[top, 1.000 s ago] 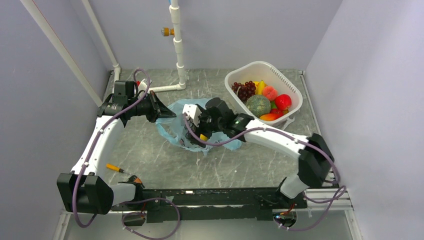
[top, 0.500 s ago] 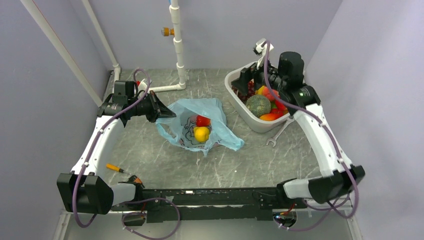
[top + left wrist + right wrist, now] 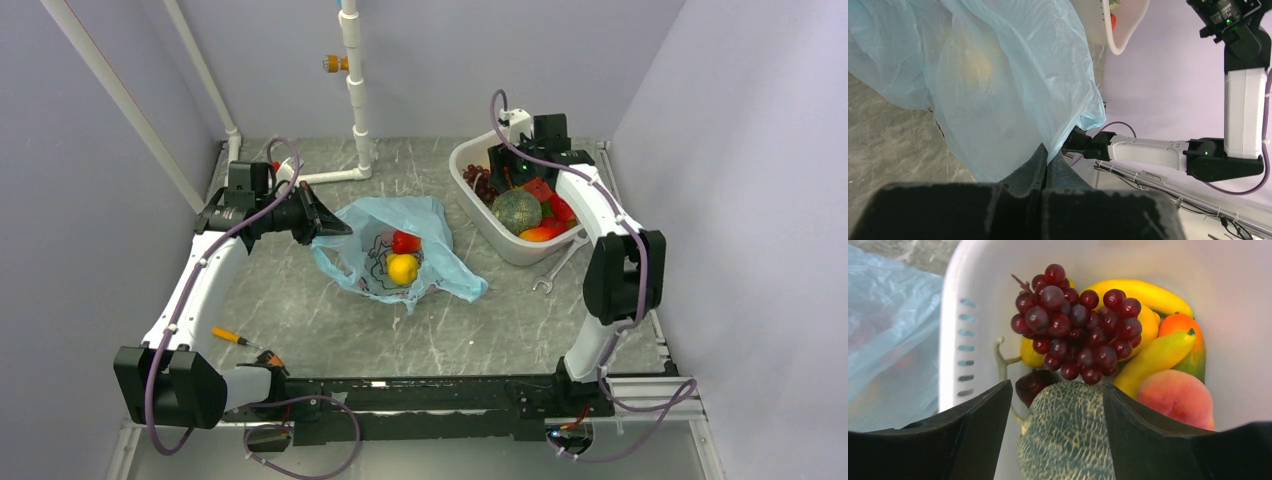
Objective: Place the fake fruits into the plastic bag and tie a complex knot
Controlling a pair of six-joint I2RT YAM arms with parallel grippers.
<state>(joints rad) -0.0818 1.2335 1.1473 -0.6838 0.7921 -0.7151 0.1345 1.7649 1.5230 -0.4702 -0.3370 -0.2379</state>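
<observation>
Over the grapes inside the basket (image 3: 955, 340), right hand (image 3: 1057, 387) gapes; left hand (image 3: 1047, 152) pinches plastic bag (image 3: 998, 75) edge.

The crinkly light-blue plastic bag (image 3: 440, 225) lies open mid-bench, holding a yellow fruit (image 3: 403, 268) and a red fruit (image 3: 405, 241). Dark grapes (image 3: 1073, 322) and a netted melon (image 3: 516, 211) lie in the far-right basket (image 3: 487, 226).

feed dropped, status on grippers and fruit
Left gripper shut on bag edge. Right gripper open, over grapes in basket. Yellow fruit and red fruit bagged. Grapes crowd the melon.
</observation>
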